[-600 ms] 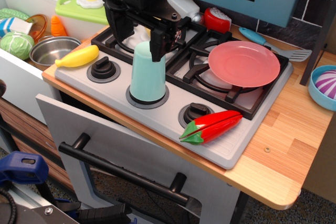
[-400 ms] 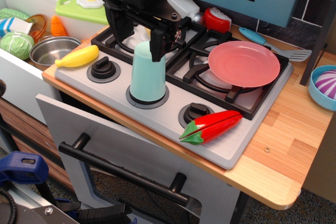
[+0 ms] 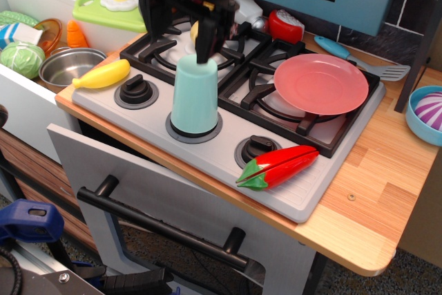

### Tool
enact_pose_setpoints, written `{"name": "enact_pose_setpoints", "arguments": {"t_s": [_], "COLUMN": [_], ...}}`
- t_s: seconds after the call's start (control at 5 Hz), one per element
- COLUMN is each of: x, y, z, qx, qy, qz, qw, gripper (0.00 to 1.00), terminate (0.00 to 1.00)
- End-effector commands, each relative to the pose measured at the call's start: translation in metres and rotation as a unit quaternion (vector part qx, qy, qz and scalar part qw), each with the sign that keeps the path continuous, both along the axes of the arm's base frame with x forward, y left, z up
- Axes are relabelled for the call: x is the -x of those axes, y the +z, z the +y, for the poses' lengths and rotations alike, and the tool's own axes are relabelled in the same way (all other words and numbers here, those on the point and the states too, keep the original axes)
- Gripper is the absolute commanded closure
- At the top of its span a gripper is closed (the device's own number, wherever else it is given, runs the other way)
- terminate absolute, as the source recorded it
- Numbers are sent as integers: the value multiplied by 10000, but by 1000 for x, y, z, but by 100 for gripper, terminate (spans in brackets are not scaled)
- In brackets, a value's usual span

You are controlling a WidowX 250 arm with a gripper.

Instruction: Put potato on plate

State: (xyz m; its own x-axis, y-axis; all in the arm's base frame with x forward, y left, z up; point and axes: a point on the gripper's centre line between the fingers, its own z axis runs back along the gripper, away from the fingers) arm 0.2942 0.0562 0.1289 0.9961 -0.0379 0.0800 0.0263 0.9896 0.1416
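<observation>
Over back-left burner: gripper [image 3: 181, 32] higher than a moment ago, risen above mint cup [image 3: 194, 96]. Pale potato [image 3: 195, 30] not held, still on grate, only sliver visible. Plate [image 3: 321, 83] unmoved on right burner, toward right edge, bare.

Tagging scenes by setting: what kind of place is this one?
Most likely a toy play kitchen, not a real one: a plastic stove with black burner grates and knobs, plastic food like the banana and red pepper, and a sink alongside.
</observation>
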Motion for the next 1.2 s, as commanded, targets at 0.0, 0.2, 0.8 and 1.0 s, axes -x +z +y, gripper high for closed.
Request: {"name": "enact_pose_setpoints", "arguments": {"t_s": [0.0,0.2,0.8,1.0], "x": [-40,-56,-107,-125], "y": [21,4,-32,-36], "z": [18,29,61,62], "qx": [-398,-262,146,248], "qy": [36,20,-455,-496], "qz": [-553,-850,-1282,-1317], "qw": [9977,9960,9906,9897], "gripper": [0,0,0,0], "terminate": [0,0,0,0]}}
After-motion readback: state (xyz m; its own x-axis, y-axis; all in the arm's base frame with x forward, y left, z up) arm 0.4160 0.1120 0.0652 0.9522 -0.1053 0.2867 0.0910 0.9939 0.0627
